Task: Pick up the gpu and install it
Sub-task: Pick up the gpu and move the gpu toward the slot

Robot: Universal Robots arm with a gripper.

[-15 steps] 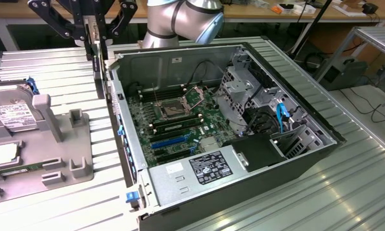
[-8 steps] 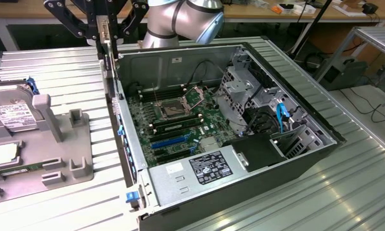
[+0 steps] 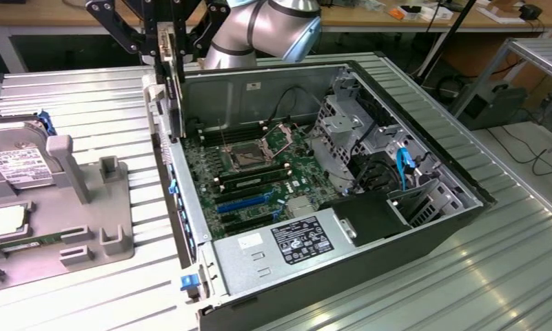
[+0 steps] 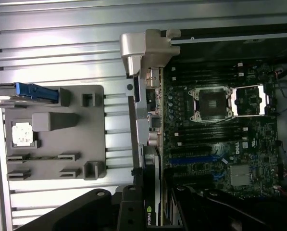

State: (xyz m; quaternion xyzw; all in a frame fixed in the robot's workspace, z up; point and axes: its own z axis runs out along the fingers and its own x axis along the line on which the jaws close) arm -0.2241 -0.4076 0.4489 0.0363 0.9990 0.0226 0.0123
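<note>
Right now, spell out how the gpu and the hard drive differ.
The gpu hangs upright in the gripper by the case's edge; the hard drive rests on the grey tray. The gpu is a thin card; the hard drive is boxy, white-labelled. Neither is installed.

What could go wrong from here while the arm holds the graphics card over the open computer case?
1. The gripper holds the gpu edge-down right above the case wall; the card's lower corner could catch that rim on the way in.
2. The blue slots lie further in on the motherboard; a slightly tilted card might miss them and press on neighbouring parts.
3. The grip sits high on the card, so a bump could swing it.
</note>
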